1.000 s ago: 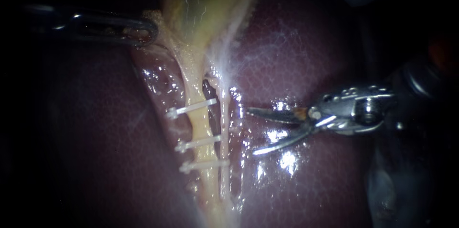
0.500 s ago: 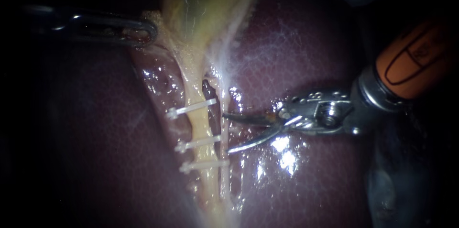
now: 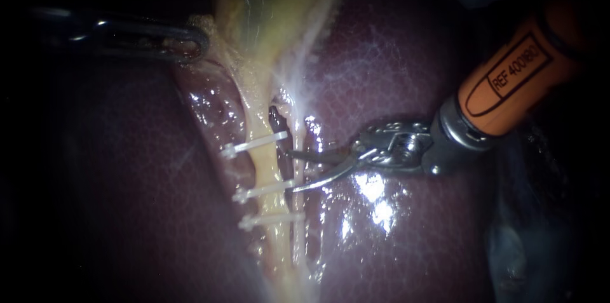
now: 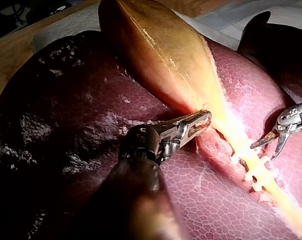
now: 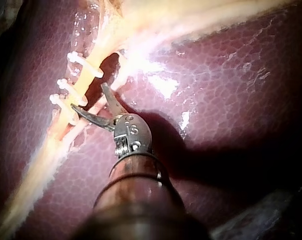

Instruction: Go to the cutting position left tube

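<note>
A pale yellow tube runs down from the gallbladder and carries three white clips: upper, middle, lower. My right instrument comes in from the upper right on an orange shaft. Its two thin blades are open, with the tips at the tube's right edge, one by the upper clip and one by the middle clip. In the right wrist view the open blades point at the clips. My left instrument is shut on the gallbladder's edge near its neck.
Dark red liver lies on both sides of the tube, wet and shiny under my right instrument. A darker strand runs just right of the yellow tube. The right instrument also shows in the left wrist view, beside the clips.
My right instrument has moved left across the liver toward the clipped tube, blades still open and a little narrower. The left instrument and the tissue have stayed put.
</note>
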`<action>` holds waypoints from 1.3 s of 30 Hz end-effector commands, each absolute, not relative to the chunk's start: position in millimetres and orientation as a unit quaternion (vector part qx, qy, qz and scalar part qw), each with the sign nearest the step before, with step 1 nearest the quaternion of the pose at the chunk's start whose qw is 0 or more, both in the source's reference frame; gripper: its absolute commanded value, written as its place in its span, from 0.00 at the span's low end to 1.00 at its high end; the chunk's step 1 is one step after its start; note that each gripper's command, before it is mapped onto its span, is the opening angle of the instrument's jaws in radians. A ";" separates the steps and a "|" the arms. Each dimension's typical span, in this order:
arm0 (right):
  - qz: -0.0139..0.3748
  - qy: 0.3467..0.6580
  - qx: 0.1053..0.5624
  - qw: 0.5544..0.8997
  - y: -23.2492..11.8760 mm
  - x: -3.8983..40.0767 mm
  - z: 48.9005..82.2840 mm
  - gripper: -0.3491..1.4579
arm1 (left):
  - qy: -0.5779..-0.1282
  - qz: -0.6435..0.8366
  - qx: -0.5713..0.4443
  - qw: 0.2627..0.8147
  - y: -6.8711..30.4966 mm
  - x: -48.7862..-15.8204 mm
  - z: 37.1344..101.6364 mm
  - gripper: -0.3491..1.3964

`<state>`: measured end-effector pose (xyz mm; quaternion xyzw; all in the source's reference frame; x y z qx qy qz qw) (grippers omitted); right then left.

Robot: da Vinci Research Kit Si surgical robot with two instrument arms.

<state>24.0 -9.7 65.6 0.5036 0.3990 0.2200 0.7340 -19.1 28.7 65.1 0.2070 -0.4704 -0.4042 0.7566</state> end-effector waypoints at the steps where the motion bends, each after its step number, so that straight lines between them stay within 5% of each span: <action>1: 0.221 0.399 0.507 0.732 -9.7 24.0 65.7 0.97 | -0.470 -0.404 0.207 0.757 28.7 -19.1 65.1 0.00; 21: 0.196 0.455 0.576 0.650 -9.4 28.5 65.9 0.97 | -0.470 -0.404 0.206 0.757 28.6 -19.1 65.2 0.00; 39: 0.172 0.499 0.592 0.609 -10.3 33.6 67.1 0.97 | -0.470 -0.404 0.206 0.757 28.6 -19.2 65.3 0.00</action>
